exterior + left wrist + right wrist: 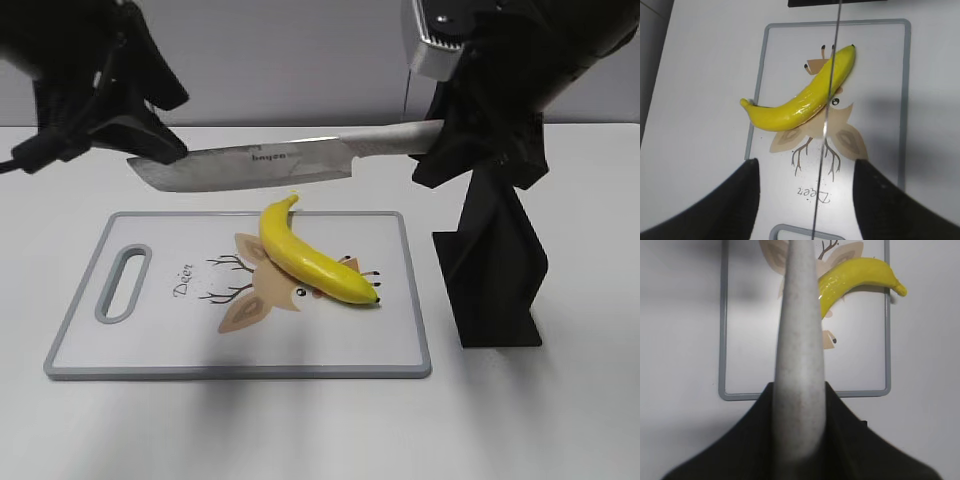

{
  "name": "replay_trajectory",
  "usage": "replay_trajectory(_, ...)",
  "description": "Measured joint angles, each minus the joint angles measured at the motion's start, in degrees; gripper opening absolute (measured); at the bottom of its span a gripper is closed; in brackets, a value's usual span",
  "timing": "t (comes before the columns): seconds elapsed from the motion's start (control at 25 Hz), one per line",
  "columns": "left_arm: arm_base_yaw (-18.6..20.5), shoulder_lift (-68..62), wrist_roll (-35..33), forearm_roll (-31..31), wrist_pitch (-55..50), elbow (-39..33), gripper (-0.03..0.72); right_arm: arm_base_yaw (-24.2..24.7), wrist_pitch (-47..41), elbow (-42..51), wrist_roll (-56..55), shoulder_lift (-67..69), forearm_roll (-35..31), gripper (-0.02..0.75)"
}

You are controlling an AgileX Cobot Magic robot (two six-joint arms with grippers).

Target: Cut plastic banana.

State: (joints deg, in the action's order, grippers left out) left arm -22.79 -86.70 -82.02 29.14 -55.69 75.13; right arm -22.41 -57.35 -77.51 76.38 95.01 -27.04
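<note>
The plastic banana [312, 263] lies diagonally on the white cutting board [150, 345], unheld and whole. My right gripper [441, 140] is shut on the pale handle of a kitchen knife [260, 165]. The blade is held level in the air above the banana, pointing left. My left gripper [150, 135] is open at the blade's tip end, above the board. In the left wrist view the blade shows as a thin line [832, 55] crossing the banana [800, 102] and running between the open fingers [805, 172]. The right wrist view shows the handle [800, 340] in the gripper [800, 405] and the banana [860, 275].
A black knife stand [495, 270] stands on the white table right of the board, under the right arm. The board has a grey rim and a handle slot [123, 283] at its left end, with a deer drawing under the banana.
</note>
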Motion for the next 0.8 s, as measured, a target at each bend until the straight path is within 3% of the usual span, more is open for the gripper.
replay_trajectory(0.28, -0.4, -4.8, -1.0, -1.3, 0.8, 0.3, 0.572, 0.0, 1.9, -0.2, 1.2, 2.0, -1.6, 0.183)
replay_trajectory(0.4, -0.4, -5.6, -1.0, -2.0, 1.7, 0.3, 0.532, 0.0, 2.8, -0.2, 1.3, 3.0, -2.0, 0.183)
replay_trajectory(0.6, -0.4, -7.5, -1.0, -3.4, 2.1, 0.3, 0.363, 0.0, 4.1, -0.2, 1.5, 3.5, -2.2, 0.183)
replay_trajectory(0.8, -0.4, -7.8, -1.0, -3.7, 4.2, 0.3, 0.132, 0.0, 4.9, -0.3, 2.7, 3.5, -2.4, 0.183)
